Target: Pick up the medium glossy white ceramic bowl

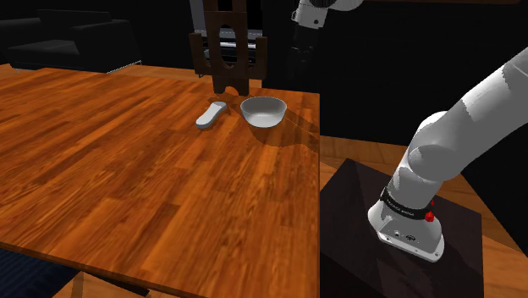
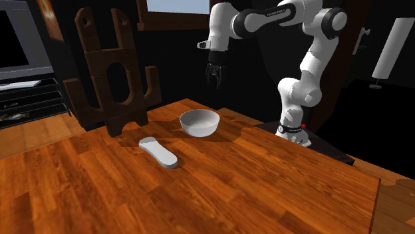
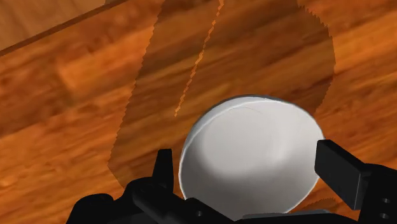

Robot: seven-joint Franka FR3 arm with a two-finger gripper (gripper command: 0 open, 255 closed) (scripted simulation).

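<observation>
bowl [image 2: 199, 123] rests on table [image 2: 266, 174] beneath the hovering tool [image 2: 214, 84].

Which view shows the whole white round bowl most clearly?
The second exterior view: the white round bowl shows whole, rim and side. The shoulder view shows it farther off; the wrist view, from above, shows part.

Legible text: none

1. Dark band [image 1: 404, 205] round the lowest joint of the arm [image 1: 474, 118], just above the stand [image 1: 355, 245]: pale lettering, too small to make out
2. Dark upper joint [image 2: 271, 13] of the same arm, second exterior view: pale marks along it, likewise unreadable
</observation>
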